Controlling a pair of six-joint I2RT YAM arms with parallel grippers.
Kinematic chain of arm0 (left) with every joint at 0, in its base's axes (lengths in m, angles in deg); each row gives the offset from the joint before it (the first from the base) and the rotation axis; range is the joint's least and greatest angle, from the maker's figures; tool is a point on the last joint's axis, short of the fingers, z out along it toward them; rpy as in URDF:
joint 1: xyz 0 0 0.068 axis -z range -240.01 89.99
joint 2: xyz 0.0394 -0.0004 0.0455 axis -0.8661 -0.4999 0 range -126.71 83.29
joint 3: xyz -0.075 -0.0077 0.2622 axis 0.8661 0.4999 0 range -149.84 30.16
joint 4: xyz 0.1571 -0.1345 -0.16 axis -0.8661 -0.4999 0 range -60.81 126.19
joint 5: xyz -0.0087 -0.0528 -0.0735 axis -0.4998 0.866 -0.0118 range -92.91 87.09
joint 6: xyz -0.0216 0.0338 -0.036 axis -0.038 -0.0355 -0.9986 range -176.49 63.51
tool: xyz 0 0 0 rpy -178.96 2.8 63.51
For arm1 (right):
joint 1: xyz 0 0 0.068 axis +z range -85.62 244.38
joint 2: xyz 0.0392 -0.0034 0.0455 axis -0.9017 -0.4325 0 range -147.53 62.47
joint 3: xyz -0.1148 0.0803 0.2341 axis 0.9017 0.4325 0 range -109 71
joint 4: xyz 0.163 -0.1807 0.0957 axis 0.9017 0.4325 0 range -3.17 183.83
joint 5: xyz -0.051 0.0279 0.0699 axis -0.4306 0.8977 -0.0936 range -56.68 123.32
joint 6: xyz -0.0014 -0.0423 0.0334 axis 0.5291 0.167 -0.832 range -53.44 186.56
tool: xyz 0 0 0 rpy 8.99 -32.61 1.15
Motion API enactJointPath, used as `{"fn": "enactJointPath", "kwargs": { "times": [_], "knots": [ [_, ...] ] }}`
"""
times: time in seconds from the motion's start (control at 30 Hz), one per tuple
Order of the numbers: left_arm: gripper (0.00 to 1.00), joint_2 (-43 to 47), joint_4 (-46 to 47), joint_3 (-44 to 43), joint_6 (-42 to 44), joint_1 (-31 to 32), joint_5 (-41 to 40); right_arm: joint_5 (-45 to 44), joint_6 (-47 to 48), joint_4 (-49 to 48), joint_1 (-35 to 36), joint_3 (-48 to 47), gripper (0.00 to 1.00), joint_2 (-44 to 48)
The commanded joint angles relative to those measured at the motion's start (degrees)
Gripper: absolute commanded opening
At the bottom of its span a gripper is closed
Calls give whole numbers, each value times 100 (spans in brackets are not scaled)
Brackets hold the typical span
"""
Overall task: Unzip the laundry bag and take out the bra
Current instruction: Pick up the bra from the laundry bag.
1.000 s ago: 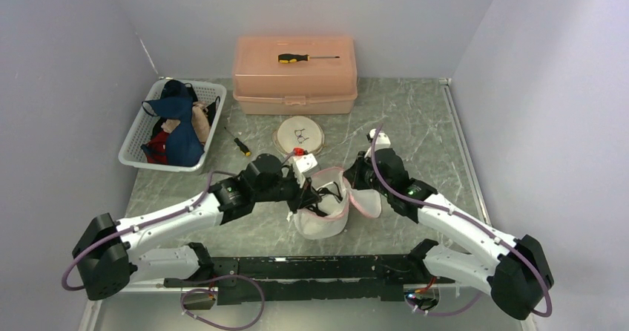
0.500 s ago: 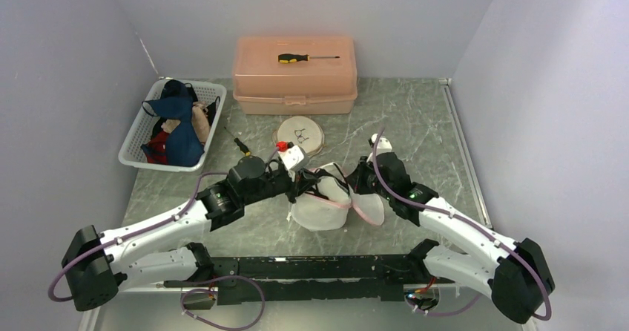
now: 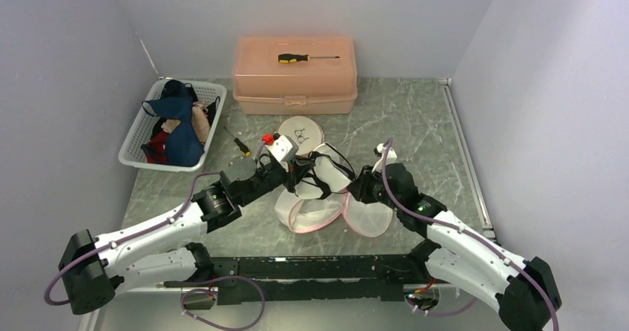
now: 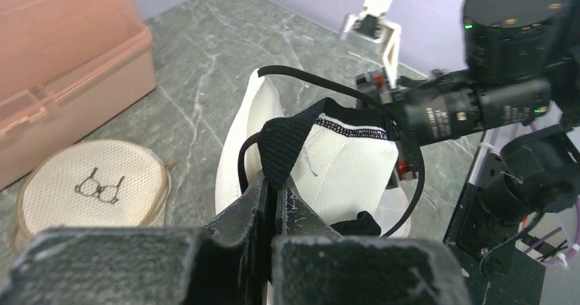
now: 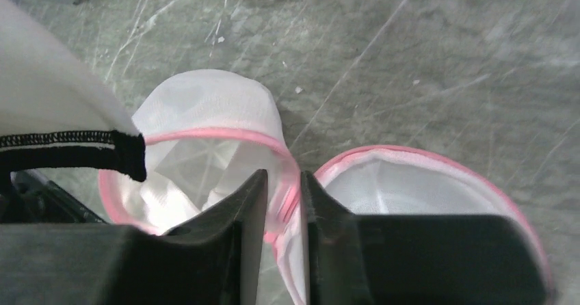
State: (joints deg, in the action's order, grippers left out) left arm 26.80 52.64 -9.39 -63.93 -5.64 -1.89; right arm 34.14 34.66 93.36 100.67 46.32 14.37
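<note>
The white mesh laundry bag with pink trim (image 3: pixel 315 214) lies open in two round halves on the table, also seen in the right wrist view (image 5: pixel 205 113). My left gripper (image 3: pixel 297 180) is shut on the black strap of a white bra with black straps (image 3: pixel 326 174) and holds it lifted above the bag; the left wrist view shows the strap between the jaws and the bra (image 4: pixel 342 158) hanging beyond them. My right gripper (image 3: pixel 357 191) is opening at the bag's pink rim (image 5: pixel 291 189) where the two halves join.
A second round mesh bag (image 3: pixel 300 133) lies behind the open bag. A pink storage box (image 3: pixel 295 75) with a screwdriver (image 3: pixel 305 58) on it stands at the back. A white basket of clothes (image 3: pixel 172 123) sits at the back left. A small screwdriver (image 3: pixel 241 145) lies near the basket.
My left gripper has lifted the bra up and back out of the bag. The bag has dropped flat and open. My right gripper has shifted slightly toward the near side, releasing the rim.
</note>
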Motion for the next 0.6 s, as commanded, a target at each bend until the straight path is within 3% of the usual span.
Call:
{"fn": "enactJointPath", "kwargs": {
  "times": [0.0,0.1,0.27,0.43,0.57],
  "knots": [
    [3,164,-220,-373,-307,19,-703,-276,-5,37,-20,-98,39,343],
    [3,149,-732,-701,-411,21,-1080,-364,48,266,-25,-282,56,522],
    [3,-39,-1700,-1397,-530,9,-1729,-470,185,689,-25,-626,71,829],
    [3,-230,-2681,-2176,-607,-186,-2329,-788,313,1065,-21,-910,74,1320],
    [3,-304,-3202,-2706,-865,-789,-2052,-1006,434,1151,-25,-989,74,1885]
  ]
}}
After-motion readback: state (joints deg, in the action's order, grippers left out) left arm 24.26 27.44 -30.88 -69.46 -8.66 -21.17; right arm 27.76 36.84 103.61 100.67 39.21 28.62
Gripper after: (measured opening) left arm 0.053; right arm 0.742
